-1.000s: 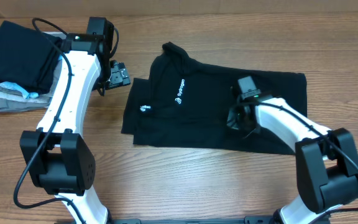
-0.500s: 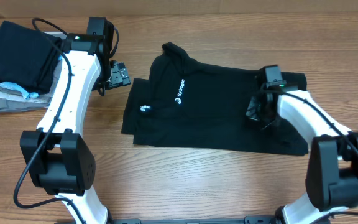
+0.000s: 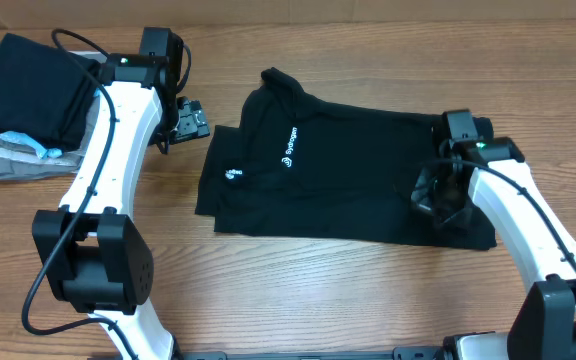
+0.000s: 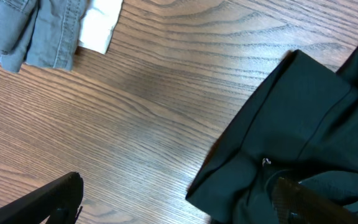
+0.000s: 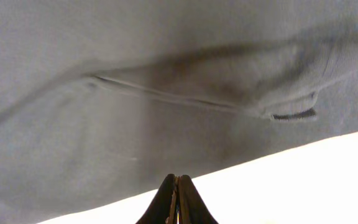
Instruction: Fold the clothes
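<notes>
Black shirt [image 3: 338,170] lies under, perhaps touching, right claw [image 3: 436,197].

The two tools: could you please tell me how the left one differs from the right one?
The left tool is open; the right tool is shut. The left tool hangs beside the left edge of the large black short-sleeved shirt, mostly above the wooden table; the right tool is over the shirt's right end. Both are dark, on white arms.
</notes>
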Tool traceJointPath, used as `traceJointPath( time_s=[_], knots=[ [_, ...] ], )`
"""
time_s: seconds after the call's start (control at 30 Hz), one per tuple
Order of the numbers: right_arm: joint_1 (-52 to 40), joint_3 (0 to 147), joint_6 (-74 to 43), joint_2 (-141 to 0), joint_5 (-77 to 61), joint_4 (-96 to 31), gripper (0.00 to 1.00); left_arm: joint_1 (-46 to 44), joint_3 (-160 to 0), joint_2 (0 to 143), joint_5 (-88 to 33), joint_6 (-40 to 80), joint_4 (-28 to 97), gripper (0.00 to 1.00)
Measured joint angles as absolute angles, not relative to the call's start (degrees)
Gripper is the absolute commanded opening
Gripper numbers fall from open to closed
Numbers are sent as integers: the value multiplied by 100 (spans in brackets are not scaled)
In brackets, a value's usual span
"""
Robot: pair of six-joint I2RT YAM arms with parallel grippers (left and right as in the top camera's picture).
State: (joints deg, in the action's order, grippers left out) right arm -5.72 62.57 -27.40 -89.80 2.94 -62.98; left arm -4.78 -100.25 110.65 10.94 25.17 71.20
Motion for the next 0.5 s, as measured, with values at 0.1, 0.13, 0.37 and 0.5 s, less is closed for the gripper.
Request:
traceJointPath(
  time_s=[0.1,0.13,0.37,0.5],
  knots=[
    [-434,5979,-2849,-8980,292,-6119,4,-478,-10025,11065,1094,2519,7120,100],
    [-362,5887,-2867,-8980,292,-6058,4,-478,-10025,11065,1094,2517,7118,100],
    [222,5273,-2917,-8980,296,-5511,4,-478,-10025,11065,1092,2517,7120,100],
    [305,5052,-2888,-8980,294,-5264,4,-478,-10025,11065,1094,2519,7118,100]
  ],
)
